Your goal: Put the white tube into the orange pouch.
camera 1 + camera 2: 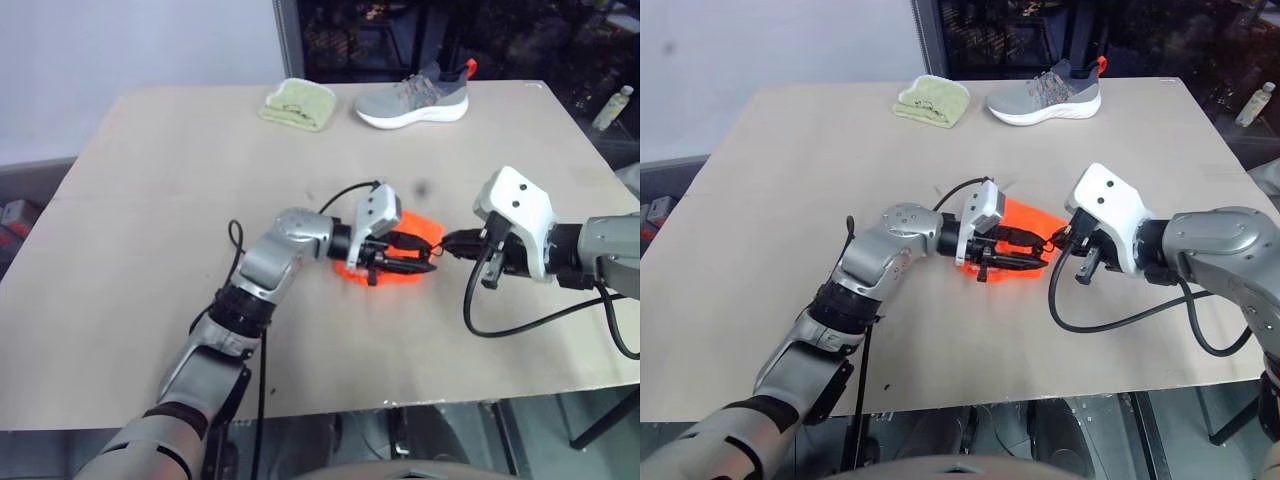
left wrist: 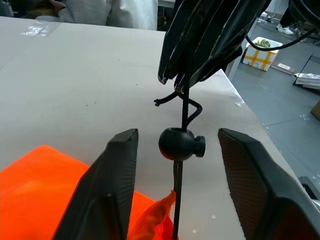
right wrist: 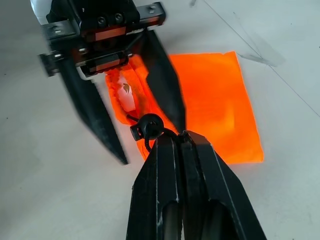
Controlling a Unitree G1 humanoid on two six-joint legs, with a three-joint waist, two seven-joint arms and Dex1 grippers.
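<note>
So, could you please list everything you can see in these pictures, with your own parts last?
Bright orange fabric drawstring pouch: one, orange, mid-table between the two pincers.
Flat white squeeze tube: one, white, showing inside the pouch's open mouth.
Thin dark cord with round black toggle: one, black, running from the pouch mouth to the right pincer.
Folded light-green cloth: one, far edge of the table.
Grey sneaker with orange heel tab: one, beside the cloth.
Small pale bottle: one, off the table, far right.
Tan wooden table: one.
Left pincer: open, straddling the toggle.
Right pincer: shut on the cord.
</note>
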